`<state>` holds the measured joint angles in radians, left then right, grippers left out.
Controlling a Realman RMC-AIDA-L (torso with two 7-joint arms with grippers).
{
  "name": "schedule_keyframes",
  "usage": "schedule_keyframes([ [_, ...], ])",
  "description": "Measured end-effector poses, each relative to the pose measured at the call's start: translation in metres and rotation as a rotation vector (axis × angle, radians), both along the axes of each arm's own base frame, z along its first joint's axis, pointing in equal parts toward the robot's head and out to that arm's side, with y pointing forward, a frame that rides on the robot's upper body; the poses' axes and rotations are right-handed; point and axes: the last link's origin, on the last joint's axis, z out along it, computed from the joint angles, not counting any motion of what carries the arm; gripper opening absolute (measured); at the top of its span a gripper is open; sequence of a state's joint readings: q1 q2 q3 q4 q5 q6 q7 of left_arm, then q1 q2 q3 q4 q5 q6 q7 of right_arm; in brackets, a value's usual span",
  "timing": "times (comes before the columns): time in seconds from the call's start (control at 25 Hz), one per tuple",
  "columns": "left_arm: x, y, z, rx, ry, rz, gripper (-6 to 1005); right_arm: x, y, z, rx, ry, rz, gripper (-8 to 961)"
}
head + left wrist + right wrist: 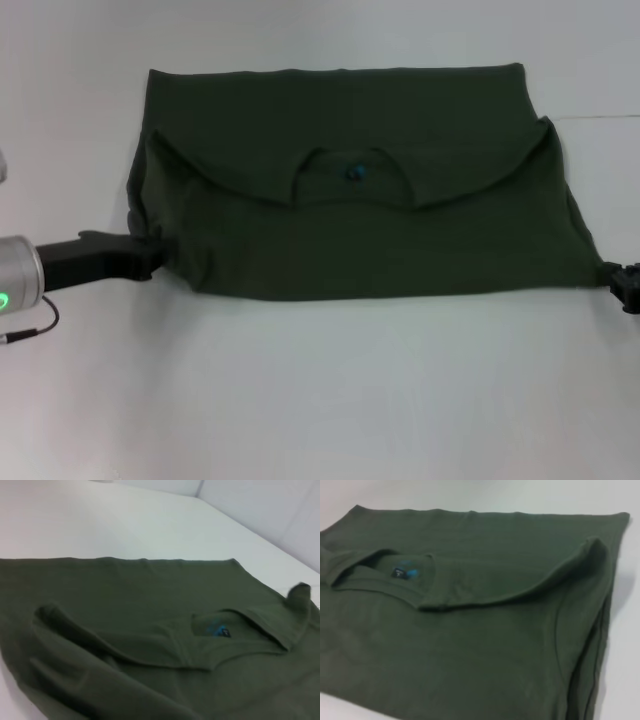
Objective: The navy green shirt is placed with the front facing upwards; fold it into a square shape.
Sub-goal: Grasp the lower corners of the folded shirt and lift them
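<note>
Head view, L to R. Far left, near edge: left arm's silver wrist w/ green light, black left gripper (150, 252) reaching right to the shirt's near-left corner, holding the cloth, fingertips hidden against dark fabric. Centre: navy green shirt (360, 240) lying flat on white table (320, 400), folded across into a wide rectangle, long side running L-R. Top layer's curved edge w/ neckline (350, 175) facing up, small blue print (354, 172) showing inside collar. Far layer sticking out beyond as a flat strip. Slight bunching at left edge near gripper. Far right: black right gripper (625, 285) only partly in frame, at shirt's near-right corner, touching it; clenched shut. Wrist views: just cloth, collar w/ blue print & black tag (399, 573), pale table beyond.
</note>
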<state>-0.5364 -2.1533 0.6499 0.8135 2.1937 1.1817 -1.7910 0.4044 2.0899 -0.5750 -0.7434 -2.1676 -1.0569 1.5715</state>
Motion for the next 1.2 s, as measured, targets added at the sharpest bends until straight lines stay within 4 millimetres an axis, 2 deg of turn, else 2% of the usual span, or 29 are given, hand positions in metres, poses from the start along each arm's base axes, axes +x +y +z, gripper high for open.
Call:
schedule_keyframes([
  [0.36, -0.010, -0.027, 0.008, -0.056, -0.005, -0.128, 56, 0.009, -0.044, 0.016, 0.015, 0.040, 0.097, 2],
  [0.56, -0.019, -0.051, 0.021, -0.083, -0.035, -0.181, 55, 0.012, -0.081, 0.024, 0.010, 0.068, 0.192, 3],
  [0.88, -0.033, -0.103, 0.031, -0.137, -0.043, -0.277, 55, 0.018, -0.153, 0.035, 0.017, 0.112, 0.302, 2],
  [1.2, -0.036, -0.156, 0.031, -0.310, -0.054, -0.389, 56, 0.023, -0.193, 0.031, -0.016, 0.155, 0.277, 2],
])
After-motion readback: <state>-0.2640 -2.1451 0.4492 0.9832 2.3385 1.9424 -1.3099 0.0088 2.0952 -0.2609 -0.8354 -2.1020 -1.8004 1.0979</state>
